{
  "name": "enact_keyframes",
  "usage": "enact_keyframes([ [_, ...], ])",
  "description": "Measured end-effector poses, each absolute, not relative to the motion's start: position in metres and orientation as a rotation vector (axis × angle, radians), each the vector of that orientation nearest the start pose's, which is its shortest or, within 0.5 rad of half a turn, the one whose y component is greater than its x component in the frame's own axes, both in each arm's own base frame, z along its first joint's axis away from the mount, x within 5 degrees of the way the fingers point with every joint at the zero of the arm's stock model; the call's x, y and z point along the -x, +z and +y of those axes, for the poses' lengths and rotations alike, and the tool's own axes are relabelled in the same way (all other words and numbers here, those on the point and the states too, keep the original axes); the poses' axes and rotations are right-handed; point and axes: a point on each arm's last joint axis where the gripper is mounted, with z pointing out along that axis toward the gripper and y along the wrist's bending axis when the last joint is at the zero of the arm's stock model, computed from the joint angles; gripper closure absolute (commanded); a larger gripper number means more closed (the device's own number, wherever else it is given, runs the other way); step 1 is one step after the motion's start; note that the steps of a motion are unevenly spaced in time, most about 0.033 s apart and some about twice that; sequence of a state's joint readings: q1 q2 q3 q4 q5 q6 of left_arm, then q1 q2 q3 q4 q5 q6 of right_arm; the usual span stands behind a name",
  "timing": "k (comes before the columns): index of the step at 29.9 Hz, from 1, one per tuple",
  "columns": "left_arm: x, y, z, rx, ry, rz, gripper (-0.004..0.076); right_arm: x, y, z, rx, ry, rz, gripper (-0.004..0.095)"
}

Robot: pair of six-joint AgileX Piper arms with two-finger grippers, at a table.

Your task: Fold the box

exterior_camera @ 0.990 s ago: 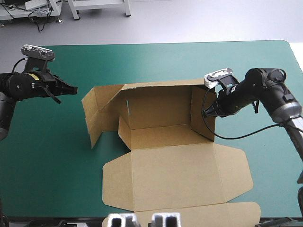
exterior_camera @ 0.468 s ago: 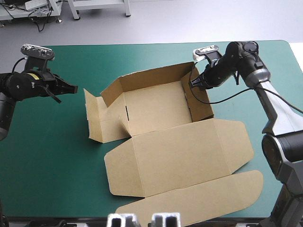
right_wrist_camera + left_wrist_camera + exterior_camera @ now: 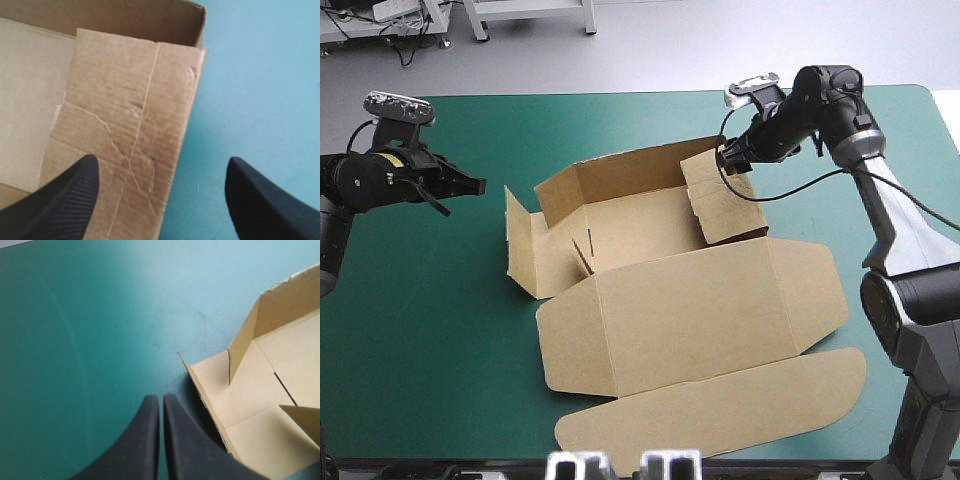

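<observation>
The teal-green cover (image 3: 440, 330) lies smooth and matt over the table, and the box (image 3: 640, 225) sits near its middle, askew to the edges. It is plain brown corrugated board with a rectangular floor. The far wall (image 3: 620, 170) stands, the right wall (image 3: 725, 205) is raised and leans inward, and the left panels (image 3: 535, 250) are half up and splayed. The lid (image 3: 700, 315) lies flat toward the near edge, with cut corners and a long round-ended flap (image 3: 720, 410). Seen from the right wrist, the right wall (image 3: 120, 115) shows fine ribbing, one straight fold line and several crooked creases. The right gripper (image 3: 725, 160) is at the box's far right corner, fingers spread wide and grasping nothing, one over the wall and one over bare cover. The left gripper (image 3: 480, 186) hangs off the box's left side, apart from it, its fingers (image 3: 150, 440) pressed together on nothing. Since the earlier pictures the box has swung round, its right end now nearer the far edge. The right gripper has gone with it, and the left gripper has kept its place.
</observation>
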State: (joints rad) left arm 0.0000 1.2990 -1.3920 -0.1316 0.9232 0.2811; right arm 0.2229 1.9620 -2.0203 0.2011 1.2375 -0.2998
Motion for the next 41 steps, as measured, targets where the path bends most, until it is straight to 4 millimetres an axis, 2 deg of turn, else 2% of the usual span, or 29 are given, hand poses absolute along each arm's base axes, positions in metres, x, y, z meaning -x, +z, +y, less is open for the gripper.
enact_keyframes([
  [4, -0.271, 0.411, -0.01, -0.285, -0.018, 2.288, 0.0724, -0.412, 0.356, 0.111, 0.642, 0.243, 2.551, 0.0229],
  [9, -0.27, 0.409, -0.007, -0.291, 0.026, 2.312, 0.0734, -0.418, 0.344, 0.113, 0.626, 0.262, 2.585, 0.0234],
  [15, -0.267, 0.406, 0.004, -0.224, 0.147, 2.372, 0.0734, -0.435, 0.306, 0.117, 0.622, 0.276, 2.673, 0.0236],
  [20, -0.267, 0.406, 0.004, -0.197, 0.145, 2.377, 0.0734, -0.446, 0.273, 0.123, 0.599, 0.304, 2.752, 0.0264],
  [23, -0.267, 0.406, 0.005, -0.198, 0.148, 2.378, 0.0734, -0.447, 0.264, 0.13, 0.616, 0.309, 2.767, 0.0373],
  [27, -0.267, 0.406, 0.004, -0.196, 0.143, 2.377, 0.0734, -0.446, 0.262, 0.137, 0.646, 0.29, 2.767, 0.0612],
  [33, -0.267, 0.406, 0.004, -0.184, 0.13, 2.378, 0.0734, -0.447, 0.261, 0.136, 0.654, 0.247, 2.758, 0.0912],
  [38, -0.267, 0.406, 0.006, -0.13, 0.138, 2.38, 0.0734, -0.447, 0.263, 0.135, 0.669, 0.233, 2.751, 0.0928],
  [41, -0.267, 0.406, 0.008, -0.112, 0.171, 2.379, 0.0734, -0.444, 0.274, 0.129, 0.673, 0.226, 2.729, 0.0928],
])
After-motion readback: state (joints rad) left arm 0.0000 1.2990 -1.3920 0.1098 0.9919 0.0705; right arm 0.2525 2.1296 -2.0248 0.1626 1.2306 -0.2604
